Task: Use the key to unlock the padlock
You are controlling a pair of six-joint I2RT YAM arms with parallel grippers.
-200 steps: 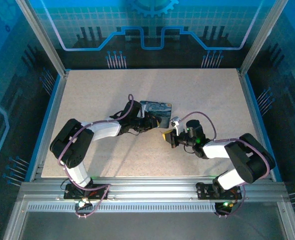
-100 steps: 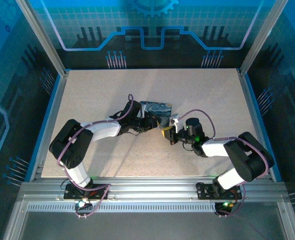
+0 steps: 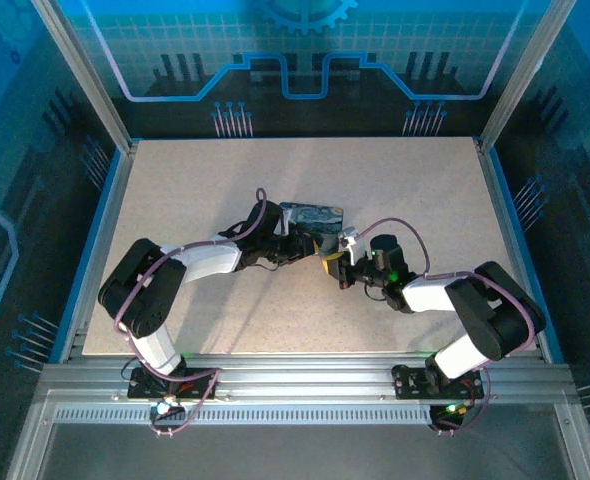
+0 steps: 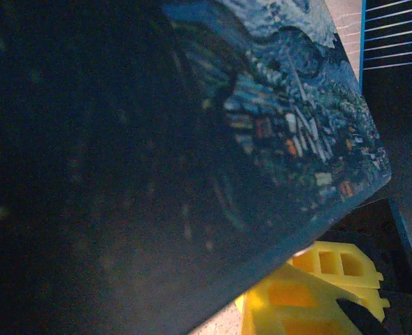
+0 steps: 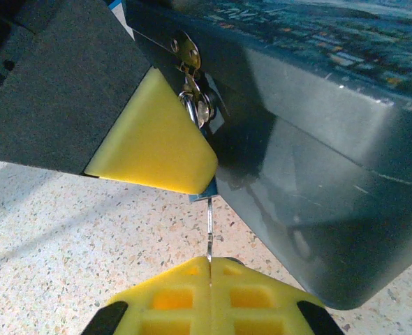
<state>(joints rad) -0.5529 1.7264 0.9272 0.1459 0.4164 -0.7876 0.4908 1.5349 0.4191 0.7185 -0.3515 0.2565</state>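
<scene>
The padlock (image 5: pixel 199 106) hangs by its silvery shackle from the brass hasp on the dark blue painted box (image 5: pixel 318 132). A yellow pad (image 5: pixel 150 139) of my left gripper (image 3: pixel 313 247) covers its body, and only a bluish corner shows below. The left gripper looks shut on the padlock; its far finger is hidden. My right gripper (image 5: pixel 209 265) is shut on the key (image 5: pixel 209 230), whose thin blade points up at the padlock's underside, with its tip at or just inside the bottom. In the top view the right gripper (image 3: pixel 337 267) sits at the box's near right corner.
The box (image 3: pixel 313 216) lies mid-table and takes up most of the left wrist view (image 4: pixel 157 153), with the right gripper's yellow fingers (image 4: pixel 318 293) below its edge. Speckled tabletop (image 3: pixel 225 180) lies all round, with a metal frame and blue walls at the edges.
My right gripper has moved a little up and left toward the box with the key. The left arm and the box have not moved.
</scene>
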